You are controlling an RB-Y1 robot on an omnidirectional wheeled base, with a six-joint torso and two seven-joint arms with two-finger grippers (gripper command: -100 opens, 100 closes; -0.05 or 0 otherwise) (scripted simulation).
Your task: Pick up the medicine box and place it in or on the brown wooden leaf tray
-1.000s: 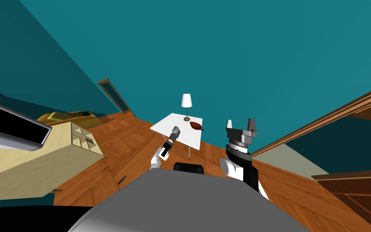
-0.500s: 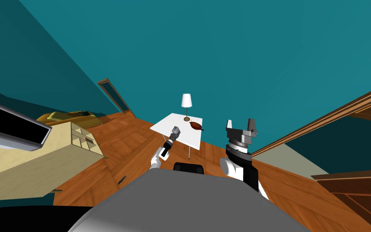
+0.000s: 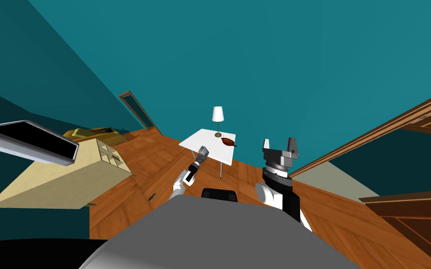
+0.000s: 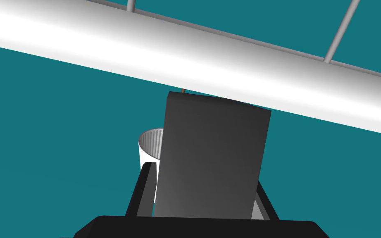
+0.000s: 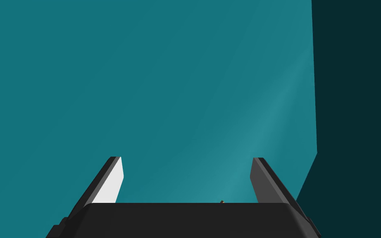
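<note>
Currently held: your left gripper (image 3: 201, 156) is clamped on the medicine box (image 4: 212, 157), one finger pressing each side of it.
Box look: a plain dark grey slab with flat faces and no label that you can read. Its long axis runs along the fingers, and its far end stands out past their tips.
Box place: just left of centre in the head view, over the near edge of the white table (image 3: 200, 142).
Tray: the brown leaf tray (image 3: 228, 141) lies on that table, a little above centre in the frame, just below the foot of the white lamp (image 3: 217, 120).
Key relation: from the box, the tray sits up and to the right in the head view, near but apart. Bare tabletop lies between them. The tray's long axis slants down to the right across the frame.
Nearer arm: the left one, judging by the head view, and it is the loaded one.
Right gripper (image 3: 280, 145): raised at centre right of the frame, fingers spread and empty.
Wrist check: in the left wrist view the lampshade peeks from behind the box.
Next move, as a judgement: carry the box forward over the tray before you lower it.
</note>
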